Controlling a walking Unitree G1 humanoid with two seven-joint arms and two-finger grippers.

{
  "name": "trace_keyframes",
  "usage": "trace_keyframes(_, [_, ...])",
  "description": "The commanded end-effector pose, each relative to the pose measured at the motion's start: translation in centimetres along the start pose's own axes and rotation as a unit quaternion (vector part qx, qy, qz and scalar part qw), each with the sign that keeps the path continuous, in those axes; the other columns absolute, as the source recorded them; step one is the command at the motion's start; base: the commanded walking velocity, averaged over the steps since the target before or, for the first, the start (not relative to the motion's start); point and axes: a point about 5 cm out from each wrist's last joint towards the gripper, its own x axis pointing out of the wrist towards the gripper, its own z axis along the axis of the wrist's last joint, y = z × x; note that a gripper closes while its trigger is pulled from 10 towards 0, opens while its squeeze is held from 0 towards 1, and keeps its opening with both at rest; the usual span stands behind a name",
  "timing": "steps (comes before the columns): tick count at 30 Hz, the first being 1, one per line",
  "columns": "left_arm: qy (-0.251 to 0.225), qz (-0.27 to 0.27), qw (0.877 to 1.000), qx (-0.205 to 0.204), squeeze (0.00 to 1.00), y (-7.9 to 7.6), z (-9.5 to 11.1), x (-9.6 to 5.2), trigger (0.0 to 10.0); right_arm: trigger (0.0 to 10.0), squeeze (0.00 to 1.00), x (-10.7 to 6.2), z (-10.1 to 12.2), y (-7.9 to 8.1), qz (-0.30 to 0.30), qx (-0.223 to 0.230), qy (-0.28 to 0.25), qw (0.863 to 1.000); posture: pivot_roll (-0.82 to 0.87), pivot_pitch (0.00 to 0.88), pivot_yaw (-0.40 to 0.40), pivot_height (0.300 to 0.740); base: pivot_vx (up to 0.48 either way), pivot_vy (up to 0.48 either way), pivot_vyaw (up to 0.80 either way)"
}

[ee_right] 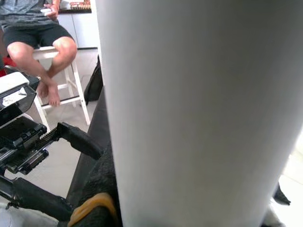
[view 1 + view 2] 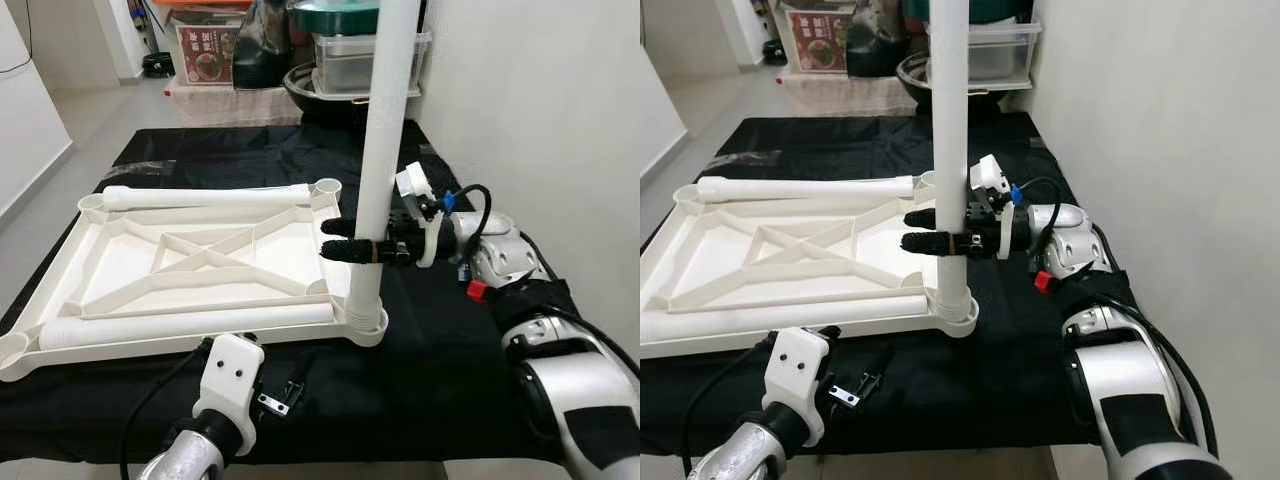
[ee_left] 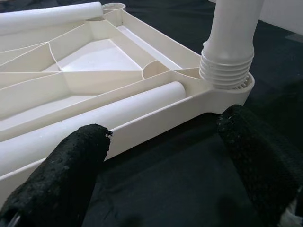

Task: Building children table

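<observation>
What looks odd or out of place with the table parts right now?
Nothing is damaged. The upright leg stands in the tabletop's near-right corner socket, held by the right end effector; two loose legs lie on the upturned tabletop.

You cannot see the top of the upright leg (image 2: 385,130); it runs out past the upper edge in both eye views. In the right wrist view that leg covers most of the picture, so the right tool (image 2: 366,251) fingers behind it are hidden. The tabletop frame (image 2: 200,255) is cut by the left edge in the right eye view. The left tool (image 3: 165,161) finger bases are cropped at the bottom in the left wrist view. A person (image 1: 35,33) seated on a stool is cut off above the torso.
</observation>
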Motion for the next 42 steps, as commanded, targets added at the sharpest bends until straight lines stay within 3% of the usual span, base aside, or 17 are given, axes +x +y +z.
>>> trace_keyframes(1, [0.008, 0.000, 1.000, 0.007, 0.00, 0.1, -0.1, -0.2, 10.0, 10.0, 0.00, -0.2, 0.0, 0.0, 0.007, 0.001, 0.013, 1.000, 0.18, 0.103, -0.002, 0.740, 0.000, 0.000, 0.00])
trace_keyframes(20, [0.011, -0.005, 1.000, 0.014, 0.00, 0.0, -0.1, -0.1, 10.0, 10.0, 0.00, -1.2, -0.7, 0.6, 0.041, 0.020, 0.009, 0.999, 0.18, 0.104, 0.008, 0.740, 0.000, 0.000, 0.00])
trace_keyframes(42, [0.007, -0.008, 1.000, 0.012, 0.00, -0.1, 0.0, 0.3, 10.0, 10.0, 0.00, -2.4, -0.8, 0.4, 0.021, 0.022, 0.017, 0.999, 0.17, 0.094, 0.000, 0.740, 0.000, 0.000, 0.00])
